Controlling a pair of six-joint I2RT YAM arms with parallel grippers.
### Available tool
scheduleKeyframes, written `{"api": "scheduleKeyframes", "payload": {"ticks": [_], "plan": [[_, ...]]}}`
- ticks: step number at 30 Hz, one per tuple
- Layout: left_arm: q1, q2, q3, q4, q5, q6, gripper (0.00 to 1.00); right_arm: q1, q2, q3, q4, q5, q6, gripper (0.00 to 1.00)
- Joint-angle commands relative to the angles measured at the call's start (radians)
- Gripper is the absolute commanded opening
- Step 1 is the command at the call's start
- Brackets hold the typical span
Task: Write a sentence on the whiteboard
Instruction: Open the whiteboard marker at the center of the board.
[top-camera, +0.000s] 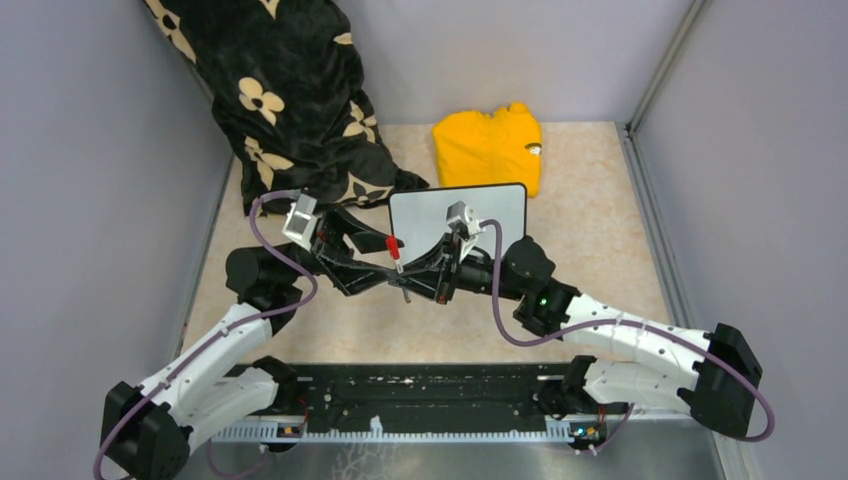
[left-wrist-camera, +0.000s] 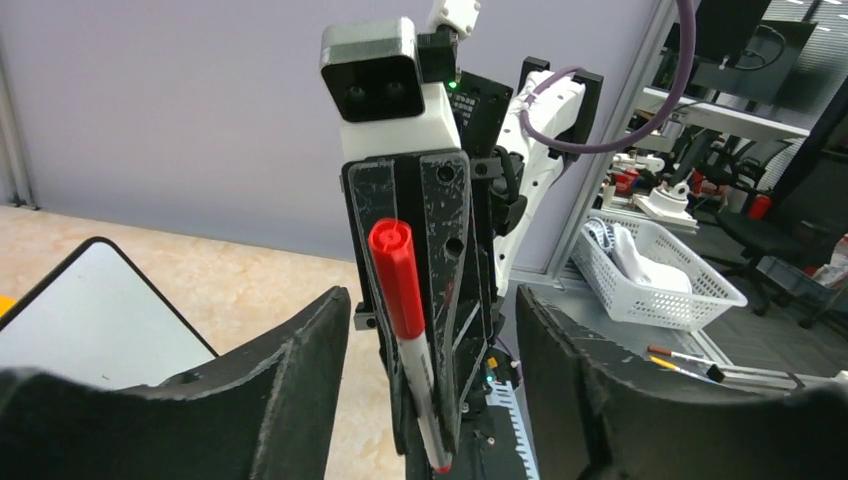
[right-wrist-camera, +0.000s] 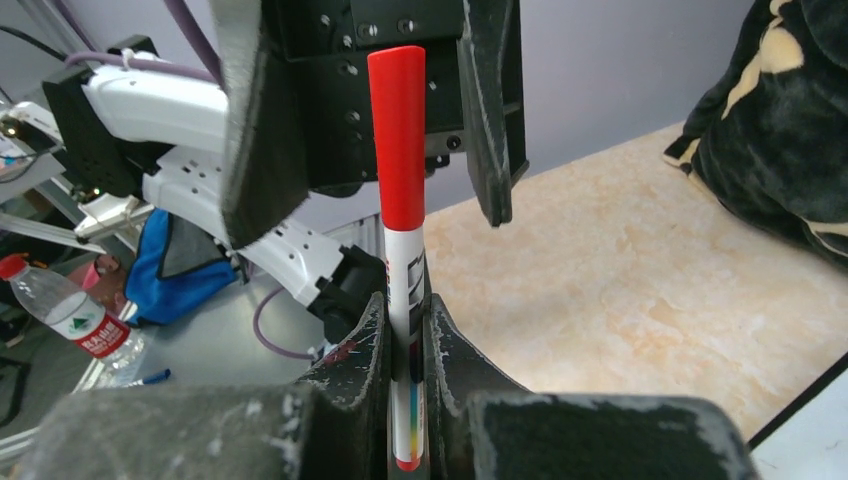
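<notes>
Whiteboard (top-camera: 505, 210) lies blank, we think, just beyond both grippers, nearer our right arm. Right gripper (right-wrist-camera: 408, 340) pinches the marker (right-wrist-camera: 405, 270), its length running up and down; left gripper (left-wrist-camera: 430, 320) stands spread around the cap (right-wrist-camera: 398, 120), not touching.

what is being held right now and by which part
The right pincer is shut on the marker, gripping its white barrel below the red cap. The left pincer stands open around the cap, holding nothing.
</notes>
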Motion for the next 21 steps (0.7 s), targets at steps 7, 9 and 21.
{"api": "scheduleKeyframes", "payload": {"ticks": [7, 9, 21], "plan": [[-0.004, -0.018, 0.023, -0.002, 0.030, 0.019, 0.71, 0.034, -0.021, 0.041, -0.047, 0.003, -0.072, 0.00], [-0.004, -0.014, 0.025, -0.005, 0.035, 0.019, 0.68, 0.042, -0.015, 0.046, -0.052, 0.003, -0.078, 0.00], [-0.013, -0.002, 0.032, -0.008, 0.048, 0.014, 0.43, 0.053, -0.015, 0.031, -0.029, 0.037, -0.099, 0.00]]}}
